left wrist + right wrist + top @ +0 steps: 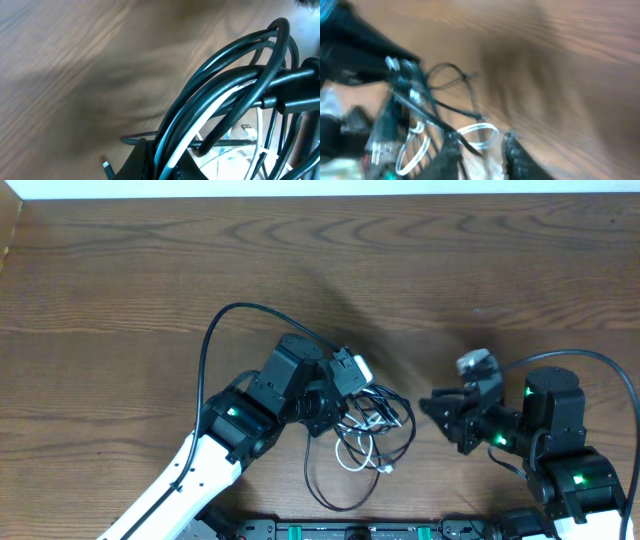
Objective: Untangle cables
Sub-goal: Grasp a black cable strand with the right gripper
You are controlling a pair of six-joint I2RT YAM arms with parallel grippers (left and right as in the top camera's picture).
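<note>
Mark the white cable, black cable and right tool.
white cable [200, 129]: left wrist view, strand among black loops.
black cable [220, 65]: left wrist view, arching loop.
right tool [479, 145]: right wrist view, gap between fingertips.

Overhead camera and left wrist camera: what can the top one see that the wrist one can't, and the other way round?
Only the overhead view shows both arms, the right gripper beside the tangle and not holding it, and the whole heap of cables at once. Only the left wrist view shows, very close up, several black strands and one white strand bunched together and running down into the left gripper. Both views show black and white cables and the brown wooden table.
</note>
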